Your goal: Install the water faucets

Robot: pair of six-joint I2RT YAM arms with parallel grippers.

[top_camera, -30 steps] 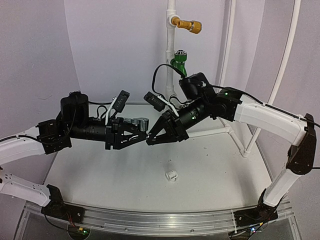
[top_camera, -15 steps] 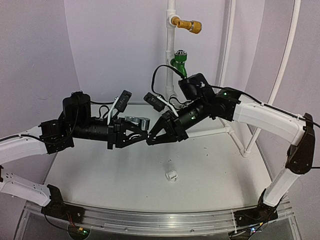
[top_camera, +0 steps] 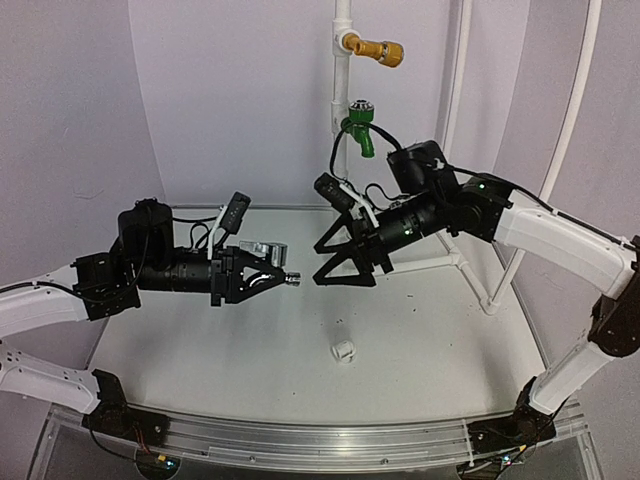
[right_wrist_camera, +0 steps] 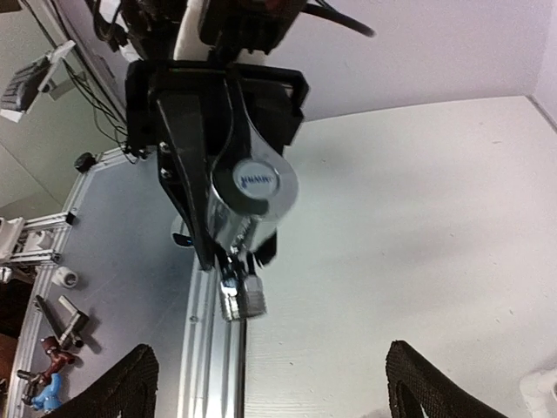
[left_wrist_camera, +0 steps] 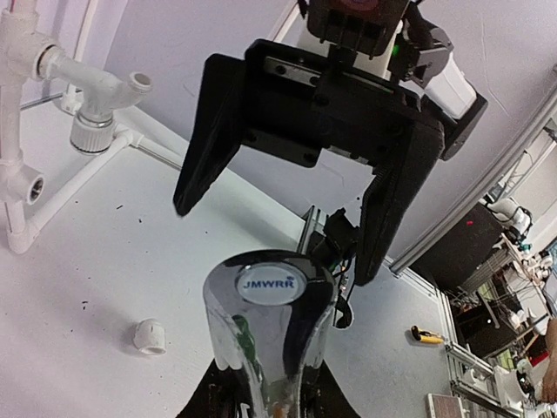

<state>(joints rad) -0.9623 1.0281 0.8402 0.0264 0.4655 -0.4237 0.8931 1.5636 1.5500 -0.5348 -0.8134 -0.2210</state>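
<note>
A shiny silver faucet (top_camera: 264, 250) with a lever handle is held level above the table, and my left gripper (top_camera: 276, 276) is shut on it. Its threaded end (top_camera: 291, 279) points right. In the left wrist view the faucet (left_wrist_camera: 270, 322) fills the bottom, with my left gripper (left_wrist_camera: 274, 405) barely showing round it. My right gripper (top_camera: 318, 266) hangs open just right of the faucet, not touching it. Seen from the left wrist, that right gripper (left_wrist_camera: 274, 244) faces the camera with its fingers spread. In the right wrist view my right gripper (right_wrist_camera: 274, 383) is open and empty, and the faucet (right_wrist_camera: 252, 187) sits ahead. A white fitting (top_camera: 343, 351) lies on the table.
A white pipe frame (top_camera: 342, 90) stands at the back, carrying a yellow-brass tap (top_camera: 378, 49) and a green tap (top_camera: 360, 126). Its lower pipes (left_wrist_camera: 87, 113) run along the table. An aluminium rail (top_camera: 300, 440) borders the near edge.
My right gripper has opened, let go of the faucet and drawn back to the right and up. The left gripper keeps the faucet and has shifted slightly left.
</note>
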